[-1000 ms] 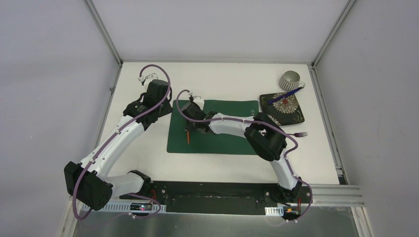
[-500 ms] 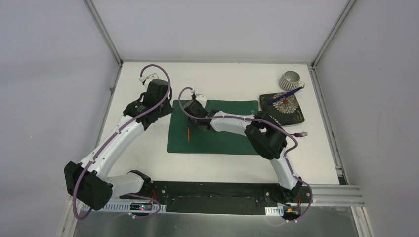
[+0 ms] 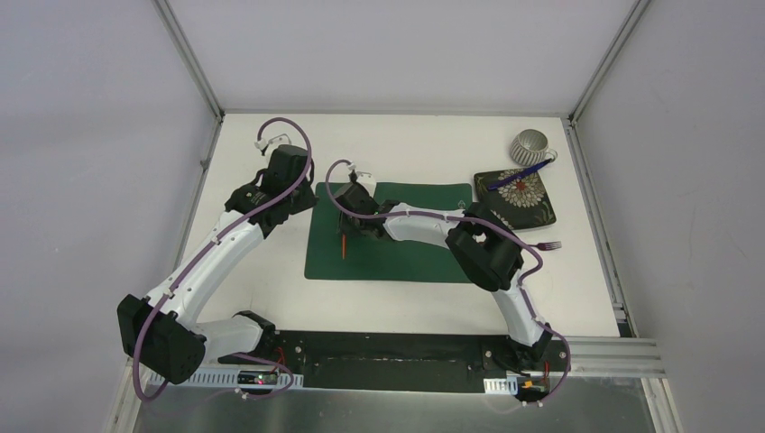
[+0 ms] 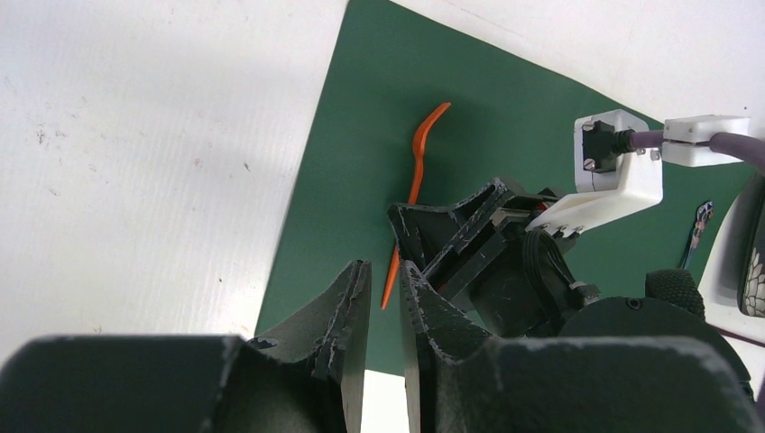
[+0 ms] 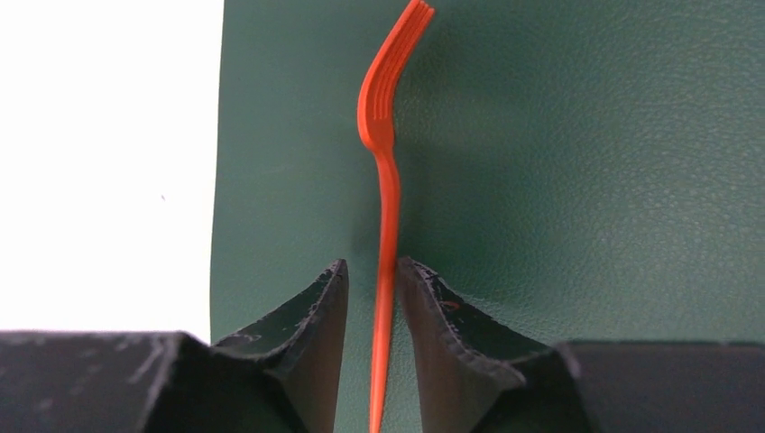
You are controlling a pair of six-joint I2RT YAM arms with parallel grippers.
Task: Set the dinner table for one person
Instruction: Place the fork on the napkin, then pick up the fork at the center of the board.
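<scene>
The dinner table [image 3: 406, 144], a white surface, lay ahead of both arms. A green placemat [image 3: 406, 257] sat at its middle, with an orange fork [image 5: 388, 207] lying along the mat's 9 o'clock edge. The right gripper [image 5: 370, 266] held its jaws narrowly apart astride the fork's handle. The left gripper [image 4: 383, 266] hung over the mat's 10 o'clock corner, jaws almost closed, holding nothing.
</scene>
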